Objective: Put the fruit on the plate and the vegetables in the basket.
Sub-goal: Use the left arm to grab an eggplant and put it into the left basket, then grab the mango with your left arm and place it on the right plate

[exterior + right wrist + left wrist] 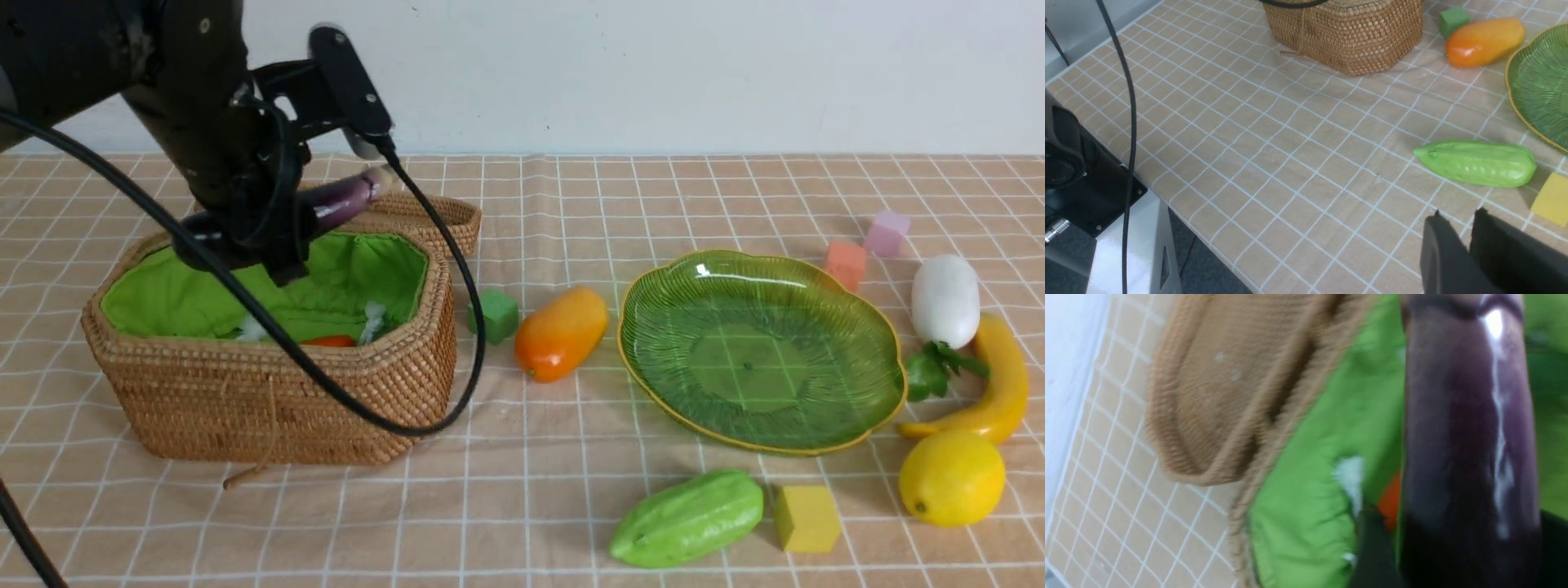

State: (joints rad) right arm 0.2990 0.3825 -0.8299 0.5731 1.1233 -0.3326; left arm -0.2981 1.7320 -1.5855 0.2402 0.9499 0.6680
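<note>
While left end effector (pixel 287 230) grips eggplant (pixel 351 198) over basket (pixel 269 400) holding pepper (pixel 331 340), right end effector (pixel 1458 220) nearly closed.

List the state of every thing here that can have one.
basket: open, pepper inside
lid: off, behind the basket
left gripper: shut on the eggplant over the basket
eggplant: held, lying level
plate: empty
right gripper: nearly shut, empty
mango: on the tablecloth, unsorted
gourd: on the tablecloth
radish: on the tablecloth
banana: on the tablecloth
lemon: on the tablecloth

Rough woven rattan basket (pixel 269 400); glossy eggplant (pixel 347 198); ribbed glossy glass plate (pixel 759 351); matt tablecloth (pixel 571 506).
</note>
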